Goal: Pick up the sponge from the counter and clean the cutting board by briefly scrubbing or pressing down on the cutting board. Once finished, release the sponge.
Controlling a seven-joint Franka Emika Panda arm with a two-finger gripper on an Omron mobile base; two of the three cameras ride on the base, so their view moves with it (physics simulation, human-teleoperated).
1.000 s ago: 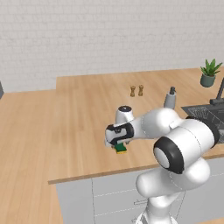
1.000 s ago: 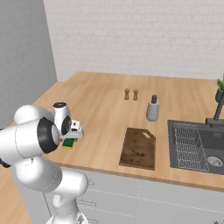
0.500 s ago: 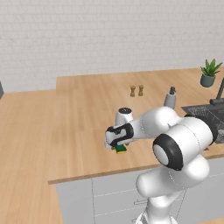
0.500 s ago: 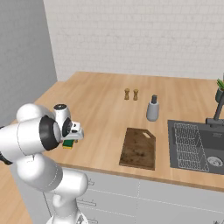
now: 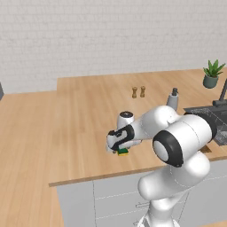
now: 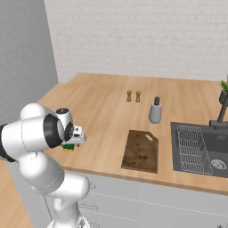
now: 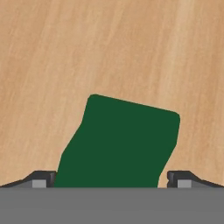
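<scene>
A white-painted brick wall backs the room, and a plain grey wall closes its left side in the right base view. Below them runs the large light-brown wood-plank counter, L-shaped, its grain in long pale streaks, with flat grey cabinet fronts under its front edge. A dark sink basin with a wire rack is sunk into the counter's right end. Just left of it, near the front edge, lies the flat dark brown wooden cutting board, rectangular with one clipped corner and visible grain. A green potted plant stands at the far right corner by the wall. A small grey bottle with a dark top stands behind the board, and two little brown shakers sit side by side further towards the back edge. The small rectangular sponge with a dark green top over a yellow base rests on the counter close to the front edge, well left of the board. The gripper hangs directly over it, its jaws spread wide with a dark tip either side of the sponge, gripping nothing.
</scene>
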